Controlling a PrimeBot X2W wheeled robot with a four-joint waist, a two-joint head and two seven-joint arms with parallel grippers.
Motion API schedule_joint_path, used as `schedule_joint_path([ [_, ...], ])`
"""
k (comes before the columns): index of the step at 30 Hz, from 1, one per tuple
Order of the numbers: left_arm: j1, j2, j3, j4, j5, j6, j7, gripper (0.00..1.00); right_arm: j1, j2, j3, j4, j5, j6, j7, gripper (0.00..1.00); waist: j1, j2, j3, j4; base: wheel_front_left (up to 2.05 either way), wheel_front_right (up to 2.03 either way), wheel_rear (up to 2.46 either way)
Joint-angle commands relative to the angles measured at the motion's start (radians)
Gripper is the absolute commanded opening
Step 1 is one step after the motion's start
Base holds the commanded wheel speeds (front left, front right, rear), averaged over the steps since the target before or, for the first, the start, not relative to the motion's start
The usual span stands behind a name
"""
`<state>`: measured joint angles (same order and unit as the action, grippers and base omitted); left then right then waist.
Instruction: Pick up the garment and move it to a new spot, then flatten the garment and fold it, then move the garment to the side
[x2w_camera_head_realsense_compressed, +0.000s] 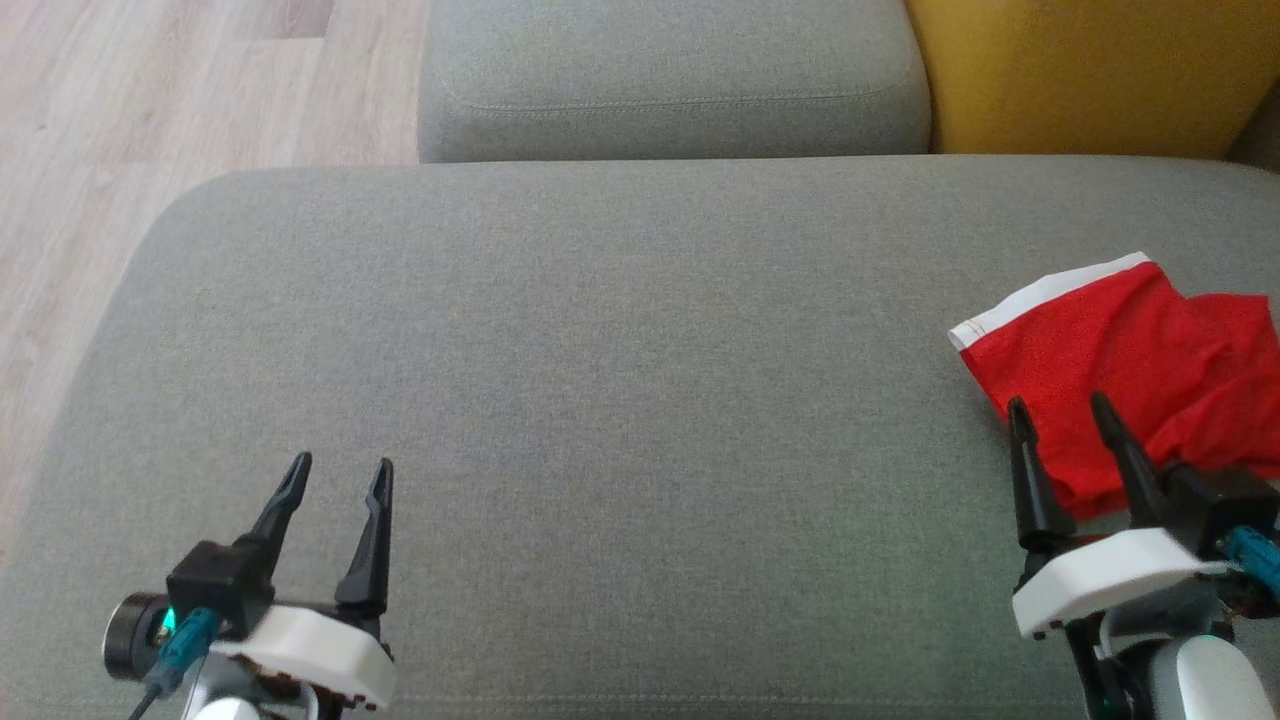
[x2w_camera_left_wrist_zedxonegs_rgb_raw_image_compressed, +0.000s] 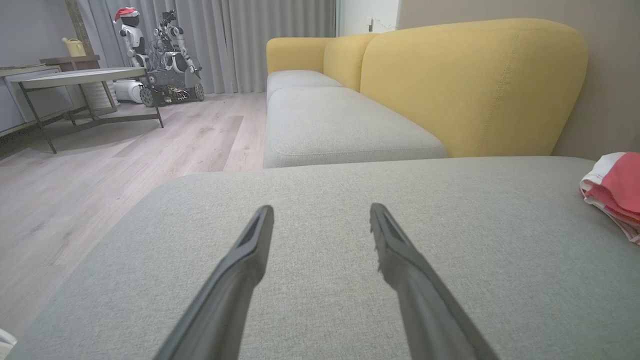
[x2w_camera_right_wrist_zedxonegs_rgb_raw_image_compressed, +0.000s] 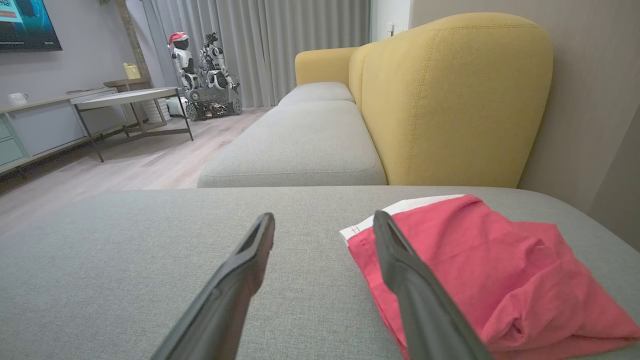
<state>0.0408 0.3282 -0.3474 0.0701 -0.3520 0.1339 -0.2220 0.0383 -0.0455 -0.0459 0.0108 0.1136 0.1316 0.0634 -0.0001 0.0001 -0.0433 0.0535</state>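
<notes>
The garment (x2w_camera_head_realsense_compressed: 1130, 365) is red with a white band along one edge. It lies crumpled at the right end of the grey cushion (x2w_camera_head_realsense_compressed: 620, 380). My right gripper (x2w_camera_head_realsense_compressed: 1060, 408) hovers open at its near left corner, holding nothing. In the right wrist view the garment (x2w_camera_right_wrist_zedxonegs_rgb_raw_image_compressed: 480, 265) lies beside and under the right-hand finger of that gripper (x2w_camera_right_wrist_zedxonegs_rgb_raw_image_compressed: 324, 218). At the lower left my left gripper (x2w_camera_head_realsense_compressed: 340, 462) stands open over bare cushion, far from the cloth. The left wrist view has that gripper (x2w_camera_left_wrist_zedxonegs_rgb_raw_image_compressed: 321, 209) open and the garment (x2w_camera_left_wrist_zedxonegs_rgb_raw_image_compressed: 617, 190) at the right edge.
A second grey seat cushion (x2w_camera_head_realsense_compressed: 670, 80) and a yellow sofa back (x2w_camera_head_realsense_compressed: 1090, 70) lie beyond. Wooden floor (x2w_camera_head_realsense_compressed: 150, 110) runs along the left. Far off stand a low table (x2w_camera_right_wrist_zedxonegs_rgb_raw_image_compressed: 125, 97) and parked robots (x2w_camera_right_wrist_zedxonegs_rgb_raw_image_compressed: 205, 75).
</notes>
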Motion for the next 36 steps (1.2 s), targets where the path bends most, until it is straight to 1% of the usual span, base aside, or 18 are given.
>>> schedule_joint_path([
  [1,-0.047,0.03,0.035,-0.029,0.009,0.008,-0.003,1.0,-0.026,-0.005,0.018,-0.043,0.0,-0.001,0.004,1.0,0.0001,-0.0001,0.002,0.0,0.0,0.0,0.0],
  [21,-0.053,0.038,0.025,-0.028,0.001,0.013,-0.005,1.0,-0.023,-0.005,0.018,-0.045,0.012,-0.001,0.01,1.0,0.0001,-0.0001,0.006,0.0,0.0,0.0,0.0],
  [22,0.0,0.009,-0.014,0.004,-0.001,0.006,0.0,0.0,0.0,0.0,-0.001,0.001,0.002,0.0,0.007,0.0,0.0001,-0.0001,0.006,0.0,0.0,0.0,0.0],
  [25,0.012,-0.006,-0.026,0.038,-0.01,0.005,0.001,0.0,0.006,0.001,0.0,0.045,0.01,0.0,0.008,0.0,0.0001,-0.0001,0.006,0.0,0.0,0.0,0.0],
  [36,-0.002,-0.025,0.012,0.05,-0.127,-0.018,0.026,0.0,-0.007,0.001,-0.006,0.062,0.143,0.0,0.013,0.0,0.0001,-0.0001,0.01,-0.005,0.0,0.0,0.0],
])
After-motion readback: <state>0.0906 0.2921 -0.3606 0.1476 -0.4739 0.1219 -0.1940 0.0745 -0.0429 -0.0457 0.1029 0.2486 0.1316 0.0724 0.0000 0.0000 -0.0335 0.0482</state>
